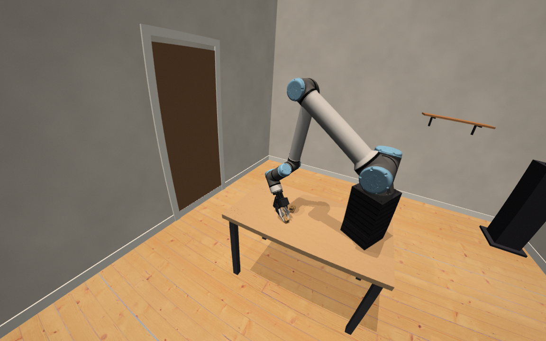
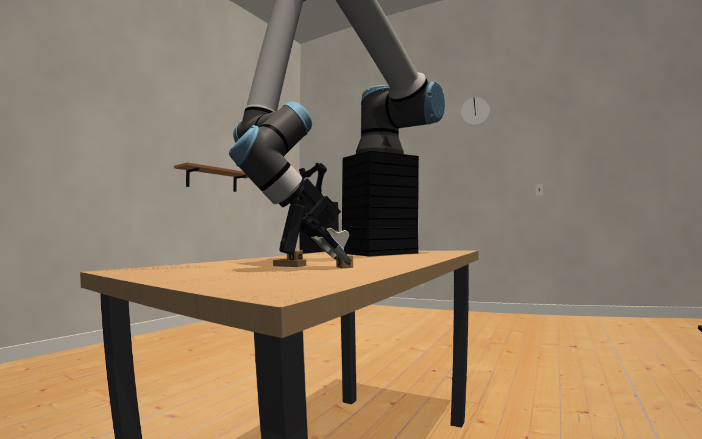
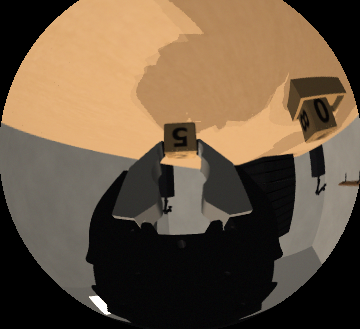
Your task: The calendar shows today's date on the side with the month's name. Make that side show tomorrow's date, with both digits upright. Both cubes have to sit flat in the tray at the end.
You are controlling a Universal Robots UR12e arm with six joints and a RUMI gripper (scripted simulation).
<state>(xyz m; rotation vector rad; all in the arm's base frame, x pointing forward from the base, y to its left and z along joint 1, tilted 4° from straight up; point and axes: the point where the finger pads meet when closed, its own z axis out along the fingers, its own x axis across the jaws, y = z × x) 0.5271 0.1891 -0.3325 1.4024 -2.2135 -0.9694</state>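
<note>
gripper (image 3: pixel 181 155) is clamping down on the cube (image 3: pixel 180 138) showing a 5, other cube (image 3: pixel 316 112) is sitting in the tray (image 2: pixel 288 262) nearby

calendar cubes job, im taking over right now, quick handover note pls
Gripper: shut on the cube showing 5, tilted, low over the table and outside the tray.
Tray: on the table beside the gripper, with the other cube in it, 0 and 8 on its visible faces.
Done: one cube lifted out of the tray.
Left: turn the held cube to the needed digit, set it flat in the tray and check that both digits are upright on the month side. The month side cannot be read.
</note>
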